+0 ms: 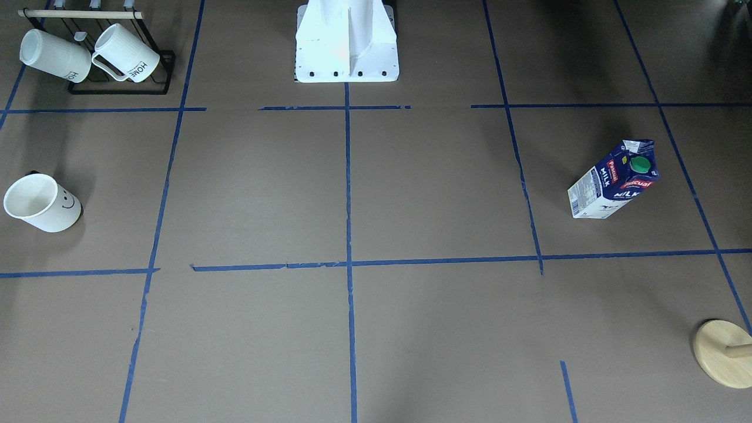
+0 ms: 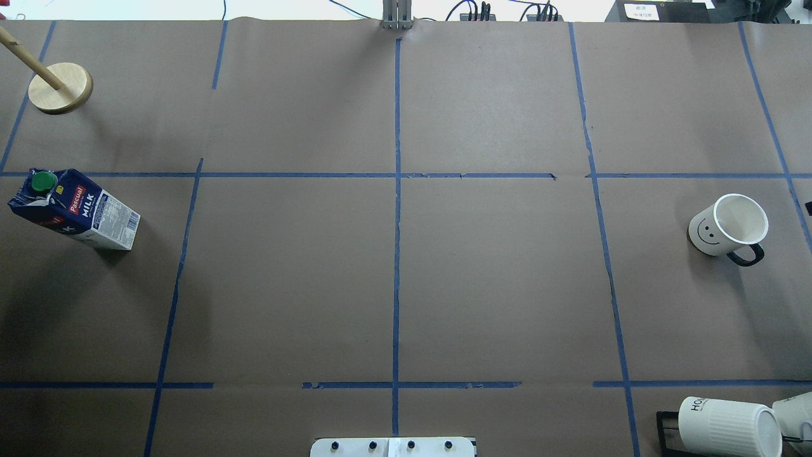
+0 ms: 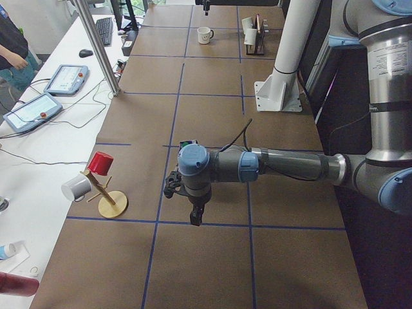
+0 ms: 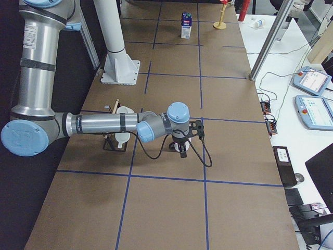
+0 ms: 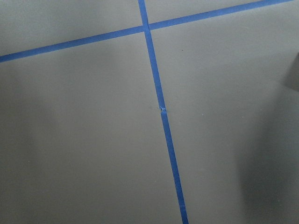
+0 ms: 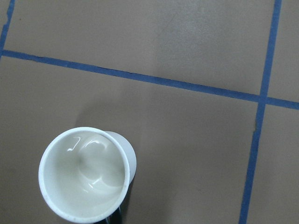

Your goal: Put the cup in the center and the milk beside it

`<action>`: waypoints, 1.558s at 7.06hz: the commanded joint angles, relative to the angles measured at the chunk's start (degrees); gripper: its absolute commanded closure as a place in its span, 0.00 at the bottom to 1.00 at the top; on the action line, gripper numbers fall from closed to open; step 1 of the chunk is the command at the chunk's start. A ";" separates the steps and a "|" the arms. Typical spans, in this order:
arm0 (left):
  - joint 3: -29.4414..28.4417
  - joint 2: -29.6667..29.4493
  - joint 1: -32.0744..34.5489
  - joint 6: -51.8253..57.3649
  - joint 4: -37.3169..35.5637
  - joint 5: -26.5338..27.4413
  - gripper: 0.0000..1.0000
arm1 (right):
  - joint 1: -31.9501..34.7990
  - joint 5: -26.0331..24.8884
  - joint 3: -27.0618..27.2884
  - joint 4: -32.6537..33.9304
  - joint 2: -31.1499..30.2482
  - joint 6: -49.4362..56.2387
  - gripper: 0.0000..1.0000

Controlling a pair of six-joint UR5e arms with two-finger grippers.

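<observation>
The cup (image 2: 726, 226), a smooth white mug with a smiley face and dark handle, stands upright at the table's right side; it also shows in the front view (image 1: 41, 204) and from above in the right wrist view (image 6: 84, 175). The milk (image 2: 76, 208) stands upright at the left side, also in the front view (image 1: 614, 181). The center crossing (image 2: 397, 175) is bare. My left gripper (image 3: 196, 215) hangs above the table by the milk. My right gripper (image 4: 182, 151) hangs over the cup. I cannot tell whether either is open.
A black rack (image 1: 120, 88) with two ribbed "HOME" mugs (image 2: 729, 425) stands near the robot's right. A wooden mug tree (image 2: 60, 87) stands at the far left corner. The white robot pedestal (image 1: 346, 47) is at mid near edge. An operator (image 3: 9, 48) stands beside the table.
</observation>
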State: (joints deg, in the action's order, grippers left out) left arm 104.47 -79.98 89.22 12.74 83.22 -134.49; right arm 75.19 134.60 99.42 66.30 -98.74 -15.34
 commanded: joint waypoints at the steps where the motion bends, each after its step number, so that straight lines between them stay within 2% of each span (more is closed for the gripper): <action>1: 0.12 0.00 -0.01 0.00 0.01 -0.07 0.00 | -3.20 -0.21 -4.84 -5.21 3.01 -3.18 0.00; 2: 0.29 0.00 -0.01 0.00 0.01 0.02 0.00 | -4.95 -1.17 -4.76 -5.30 3.89 -6.34 0.00; 3: 0.29 0.00 -0.01 0.00 0.01 -0.07 0.00 | -6.88 -3.88 -4.85 -5.30 3.99 -6.72 0.00; 6: 0.29 0.00 -0.01 0.00 0.01 -0.07 0.00 | -11.02 -7.15 -5.98 -5.22 3.90 -6.90 0.02; 7: 0.29 0.00 -0.01 0.00 0.01 -0.07 0.00 | -12.16 -7.33 -6.51 -5.22 3.99 -6.90 0.06; 8: 0.29 0.00 -0.01 0.00 0.01 0.02 0.00 | -12.61 -7.42 -6.86 -5.22 4.08 -7.07 0.23; 9: 0.21 0.00 -0.01 0.00 0.01 0.02 0.00 | -12.87 -7.42 -6.96 -5.22 4.08 -7.07 0.65; 10: 0.21 0.00 -0.01 0.00 0.01 0.02 0.00 | -13.14 -7.42 -7.39 -5.22 4.86 -7.07 0.88; 11: 0.29 0.00 -0.01 0.00 0.01 0.02 0.00 | -13.40 -7.42 -7.66 -5.13 5.22 -7.07 0.95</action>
State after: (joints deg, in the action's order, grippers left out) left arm 104.71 -79.98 89.21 12.74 83.23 -134.48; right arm 62.15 127.19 92.15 61.10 -94.05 -22.41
